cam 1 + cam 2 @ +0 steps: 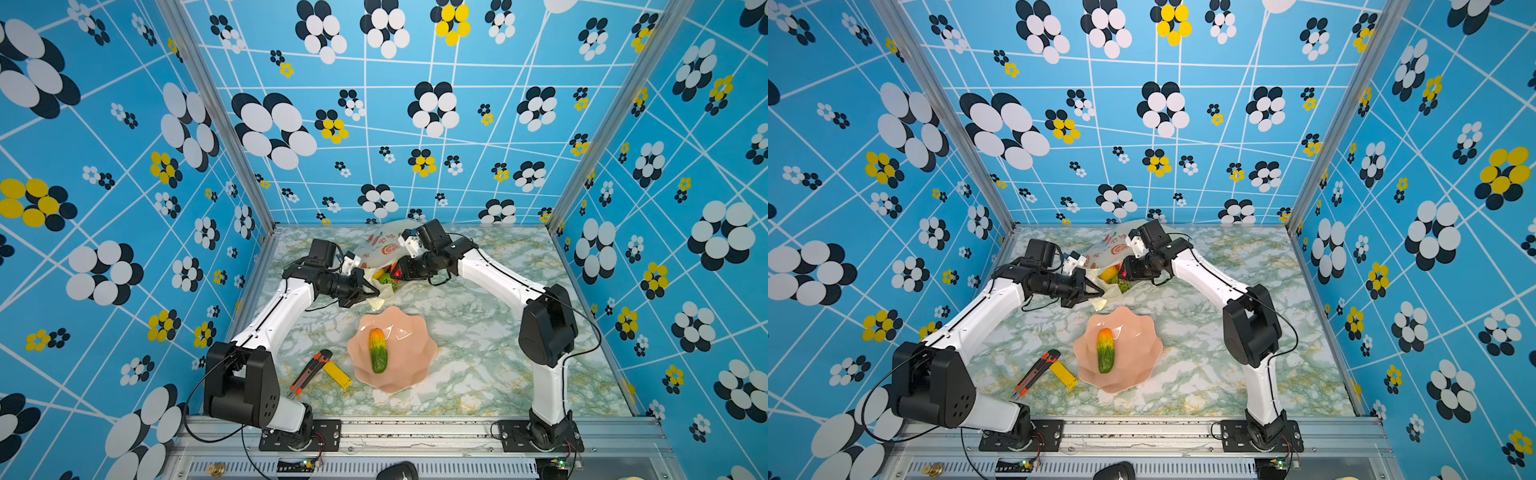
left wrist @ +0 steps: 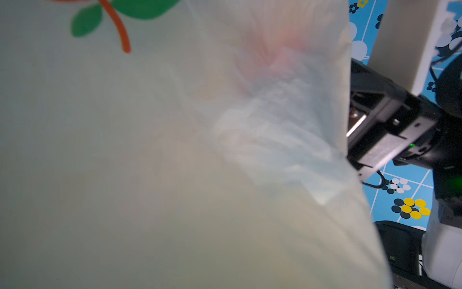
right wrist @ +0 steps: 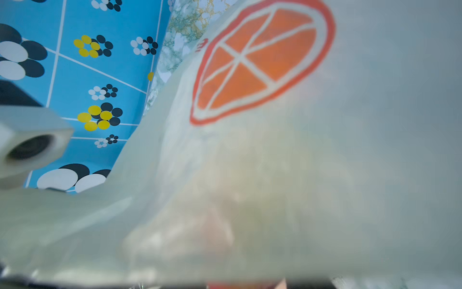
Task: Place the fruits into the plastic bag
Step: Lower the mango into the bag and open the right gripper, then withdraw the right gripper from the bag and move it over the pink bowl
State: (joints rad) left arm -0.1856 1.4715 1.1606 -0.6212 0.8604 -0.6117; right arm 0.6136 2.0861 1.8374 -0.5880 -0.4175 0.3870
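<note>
**Bag [image 1: 382, 243] mouth held open, green-orange piece [image 1: 378, 350] waiting in bowl [image 1: 415, 368]**

Lies just above the middle of both top views, toward the far end of the surface [image 1: 478, 353], mouth turned toward the lower edge of the frame. Pinched at the left side of the rim by the left end effector [image 1: 368, 293], clenched tight, apparently to keep the mouth lifted and spread for dropping pieces in. Met on the right side of the mouth by the right end effector [image 1: 401, 270], tip beside something red. Cannot tell whether released, clenched or grasping a piece, with the right wrist view blanketed by film.

Looks thin, translucent, pale yellowish and crinkled. Printed with an orange slice [image 3: 260, 62] and a green-leaved stem [image 2: 100, 20]. Fills nearly all of both wrist views, close and blurred. Likely to slump shut on any slip of the pinched rim.

Shows a yellow fruit [image 1: 379, 273] and a green fruit [image 1: 387, 280] at the mouth, inside or on the lip, hard to say which. Leaves the green-orange piece alone in the pink bowl, below the centre of the frame and well apart from the bag. Judged nearly done, not finished. Nothing to do with the knife [image 1: 309, 372] or the yellow block [image 1: 337, 374], touching each other just left of the bowl.
</note>
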